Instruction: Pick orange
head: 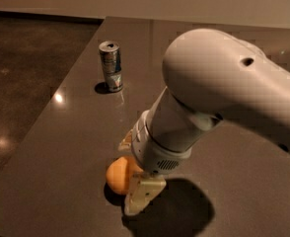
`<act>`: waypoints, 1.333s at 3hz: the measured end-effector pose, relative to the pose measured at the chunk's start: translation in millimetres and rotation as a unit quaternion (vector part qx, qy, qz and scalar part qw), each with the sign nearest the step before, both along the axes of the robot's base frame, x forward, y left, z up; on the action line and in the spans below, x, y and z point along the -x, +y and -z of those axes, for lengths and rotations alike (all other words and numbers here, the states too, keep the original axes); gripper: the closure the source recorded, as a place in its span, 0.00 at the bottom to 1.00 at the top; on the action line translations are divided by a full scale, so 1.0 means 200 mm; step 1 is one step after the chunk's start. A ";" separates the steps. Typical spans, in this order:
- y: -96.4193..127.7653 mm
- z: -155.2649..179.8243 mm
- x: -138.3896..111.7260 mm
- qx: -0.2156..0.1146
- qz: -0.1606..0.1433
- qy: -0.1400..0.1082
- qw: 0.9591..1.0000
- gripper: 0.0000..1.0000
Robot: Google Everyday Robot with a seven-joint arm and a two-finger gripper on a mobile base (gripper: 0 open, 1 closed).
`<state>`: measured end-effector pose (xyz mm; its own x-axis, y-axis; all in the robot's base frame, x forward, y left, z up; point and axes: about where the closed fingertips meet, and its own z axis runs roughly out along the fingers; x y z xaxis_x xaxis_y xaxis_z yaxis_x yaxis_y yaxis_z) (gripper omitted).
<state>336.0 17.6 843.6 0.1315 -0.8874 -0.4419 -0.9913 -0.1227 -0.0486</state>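
The orange (116, 176) is a roundish matte yellow-orange fruit lying on the dark table (76, 132) near its front left. My gripper (133, 173) has come down over it from the right. One cream finger (141, 195) stands just in front of the fruit and the other finger (126, 141) just behind it. The fingers are apart, with the orange between them and resting on the table. My wrist hides the orange's right side. My large white arm (224, 88) fills the right of the view.
A silver drink can (110, 65) stands upright at the back left of the table. The table's left edge (46, 117) runs diagonally, with polished dark floor (21, 83) beyond it. A pale wall runs along the back.
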 end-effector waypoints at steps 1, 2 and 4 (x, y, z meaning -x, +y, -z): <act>0.03 -0.02 -0.01 -0.003 -0.002 0.013 1.000 0.47; 0.00 -0.09 -0.05 -0.014 0.007 0.014 1.000 0.71; -0.14 -0.47 -0.18 -0.028 0.028 -0.029 0.999 1.00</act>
<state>371.6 -11.1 936.9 0.1092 -0.8682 -0.4840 -0.9918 -0.0626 -0.1114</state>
